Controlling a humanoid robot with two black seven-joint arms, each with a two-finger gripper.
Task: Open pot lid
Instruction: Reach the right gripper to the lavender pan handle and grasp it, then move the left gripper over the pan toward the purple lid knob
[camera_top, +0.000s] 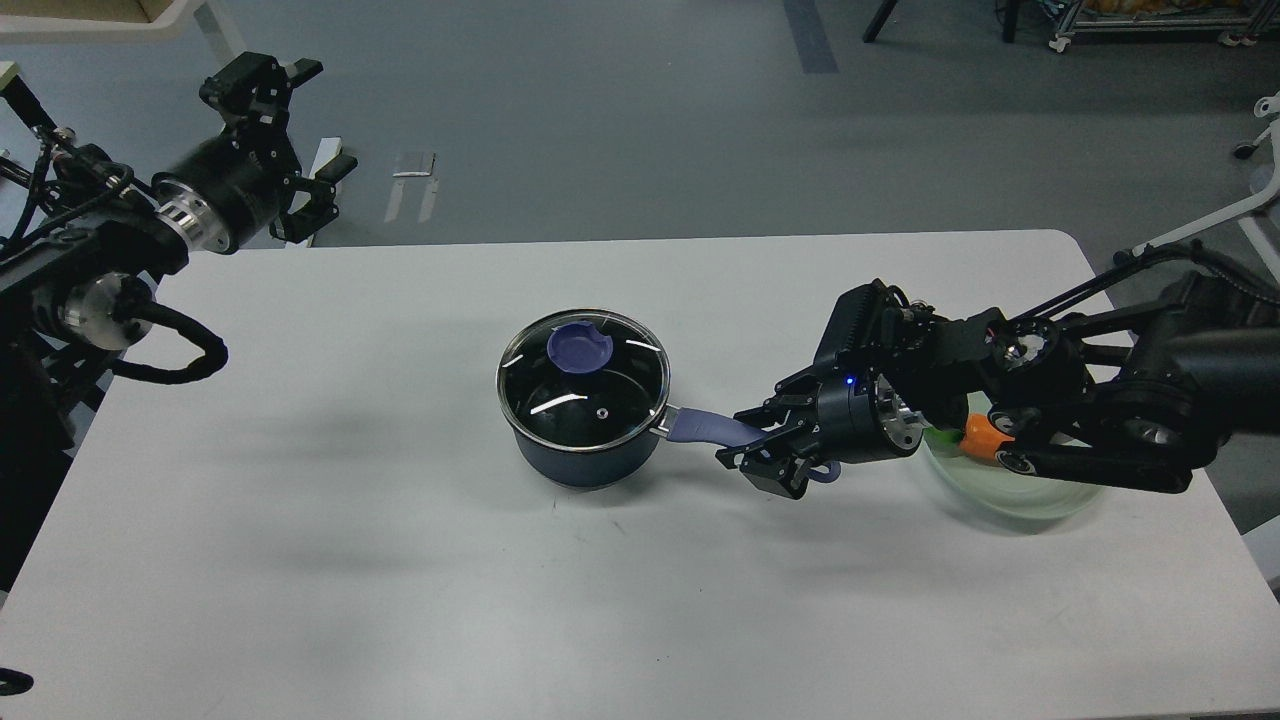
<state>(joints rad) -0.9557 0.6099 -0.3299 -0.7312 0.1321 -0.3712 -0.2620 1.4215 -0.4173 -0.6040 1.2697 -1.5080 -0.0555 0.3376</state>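
A dark blue pot (580, 455) stands at the middle of the white table, with its glass lid (610, 400) seated on it. The lid has a blue knob (580, 347). The pot's blue handle (705, 427) points right. My right gripper (752, 440) has its jaws close around the outer part of the handle, above and below it. My left gripper (295, 135) is open and empty, raised past the table's far left corner, well away from the pot.
A pale green plate (1010, 495) with an orange carrot (978, 432) lies under my right arm, which mostly hides it. The table edge (640, 240) runs along the back, with grey floor beyond.
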